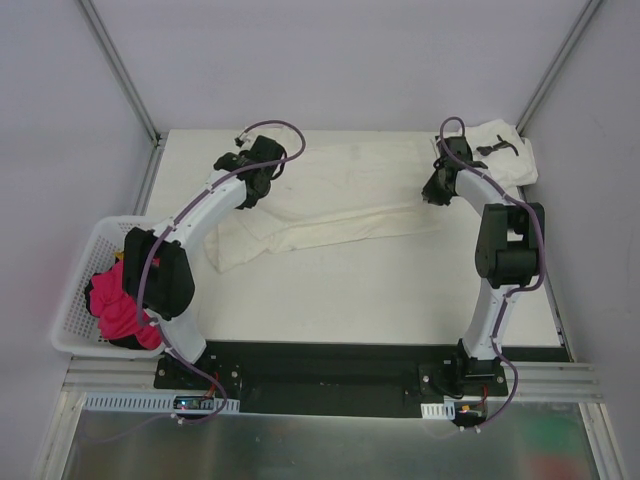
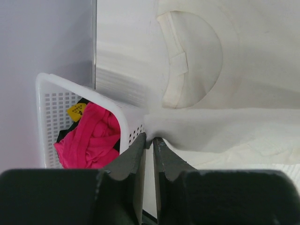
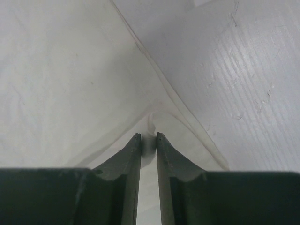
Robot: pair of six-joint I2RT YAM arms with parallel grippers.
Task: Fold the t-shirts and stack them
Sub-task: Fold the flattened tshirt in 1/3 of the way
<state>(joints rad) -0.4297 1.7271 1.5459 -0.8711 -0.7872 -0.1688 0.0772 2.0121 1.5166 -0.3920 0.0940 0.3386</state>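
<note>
— If both arms lift from where they are, what do you reckon gives first?

— The right side, I'd say. The right gripper point(image 3: 149, 137) is narrow, with only a small pucker of hem between its tips. A thin bite like that could slide out once the cloth takes weight.

— And the left?

— The left gripper point(image 2: 150, 139) is pinched almost closed on a thicker fold of the cream-white t-shirt point(image 1: 340, 200), with the collar just beyond it. That looks firmer to me. But the shirt lies rumpled across the far half of the table point(image 1: 380, 290), so one side dropping would drag the whole fold askew.

— The basket point(image 1: 85, 280) worries me, with that pink cloth point(image 1: 115, 300) in it.

— Fair. It sits just beside the left arm. A wide swing could catch its rim, or trail a sleeve into it.

— And the printed t-shirt point(image 1: 512, 165)?

— That one's lying compact in the far right corner, near the right arm. A careless sweep there could knock it open.
</note>
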